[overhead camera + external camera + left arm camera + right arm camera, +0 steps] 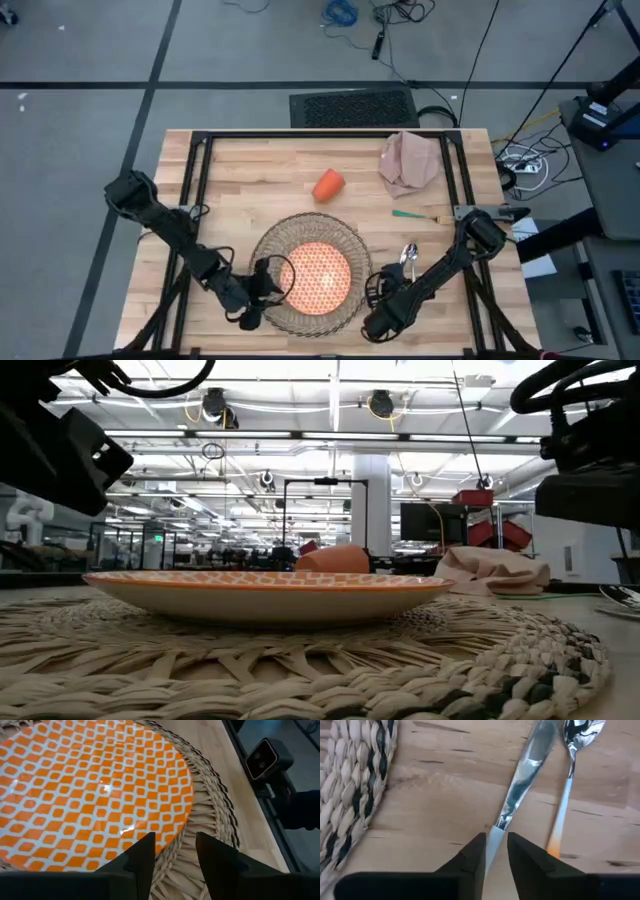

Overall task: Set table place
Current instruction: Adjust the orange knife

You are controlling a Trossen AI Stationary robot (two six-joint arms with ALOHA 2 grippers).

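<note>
Butcher-block surface (pixel 250 175) carries the setting, with a workshop hall behind it in the low view. Right end effector (pixel 495 851) has its fingers slightly apart astride the knife (pixel 522 780) handle, not visibly clamped, with the spoon (pixel 567 780) just beside it. Left end effector (pixel 175 855) hangs with fingers apart over the placemat (pixel 212 815) at the edge of the orange-patterned plate (pixel 90 795), holding nothing. Farther out, the orange cup (pixel 328 185) lies on its side, the beige napkin (pixel 408 163) sits crumpled at the far right, and a green-handled piece (pixel 420 214) lies near it. Cutlery placement seems to be the step in hand; next, the right fingers must either close on the knife or lift clear.
</note>
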